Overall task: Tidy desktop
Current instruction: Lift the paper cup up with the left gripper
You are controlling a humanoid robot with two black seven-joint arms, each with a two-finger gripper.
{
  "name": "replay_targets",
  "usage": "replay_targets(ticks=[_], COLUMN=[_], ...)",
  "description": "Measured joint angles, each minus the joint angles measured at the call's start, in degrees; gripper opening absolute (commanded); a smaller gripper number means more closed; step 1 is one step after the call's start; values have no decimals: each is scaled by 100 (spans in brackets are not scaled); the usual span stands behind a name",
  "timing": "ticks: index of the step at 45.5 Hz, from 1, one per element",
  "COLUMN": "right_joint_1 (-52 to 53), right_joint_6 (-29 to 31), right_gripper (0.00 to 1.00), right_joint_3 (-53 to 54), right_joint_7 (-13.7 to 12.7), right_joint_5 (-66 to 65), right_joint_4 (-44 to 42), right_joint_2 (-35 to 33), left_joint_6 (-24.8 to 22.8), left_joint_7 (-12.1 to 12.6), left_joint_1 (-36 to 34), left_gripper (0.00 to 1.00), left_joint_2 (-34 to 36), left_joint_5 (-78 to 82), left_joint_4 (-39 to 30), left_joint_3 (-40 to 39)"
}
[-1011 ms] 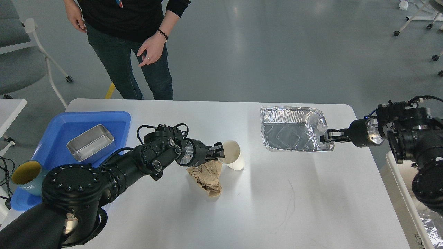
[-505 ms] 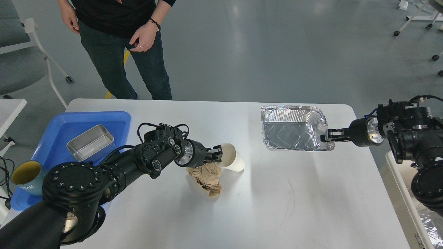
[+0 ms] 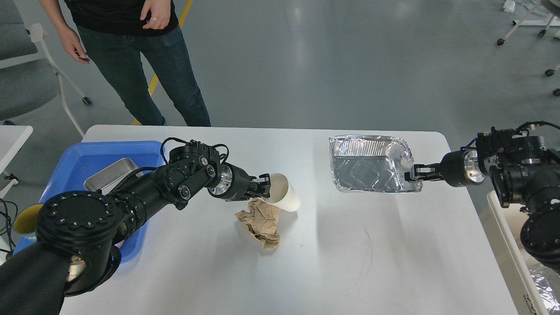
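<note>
The white desktop [image 3: 332,253] fills the middle of the head view. My left gripper [image 3: 264,186] is shut on the rim of a white paper cup [image 3: 284,199], which hangs tilted just above the tabletop. A crumpled brown paper [image 3: 260,221] lies right below that cup. On the right, my right gripper [image 3: 413,172] is shut on the right edge of a foil tray [image 3: 369,164], held slightly off the desktop near its far right corner.
A blue plastic tray [image 3: 83,162] at the left edge holds a steel tin [image 3: 109,173] and a yellow-lined cup [image 3: 26,218]. A person [image 3: 127,57] stands behind the far left edge. A white bin [image 3: 516,262] sits at the right.
My left gripper has lifted the paper cup a little and drawn it slightly left, still over the tabletop. The person has stepped to the left. The right gripper and foil tray have hardly moved.
</note>
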Motion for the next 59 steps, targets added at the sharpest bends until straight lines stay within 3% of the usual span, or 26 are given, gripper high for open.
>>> replay_targets(ticks=[18,36,59], right_joint_1=[21,-8,-341], right_joint_6=[42,57,446], right_gripper=[0,0,0], right_joint_3=[-42,-50,-46], right_joint_7=[4,-132,-266], right_joint_5=[-32,-96,-185], right_joint_4=[10,-99,-922], right_joint_2=[216,568,1383], left_joint_6=[-585,-609,-595], left_joint_7=[-40,-8,30], left_joint_1=[-719,-971,-1212], left_gripper=[0,0,0], left_joint_2=[630,904,886], left_joint_5=[-90,-125,-218], left_joint_4=[-2,30,36], left_joint_3=[-40,-95,-96])
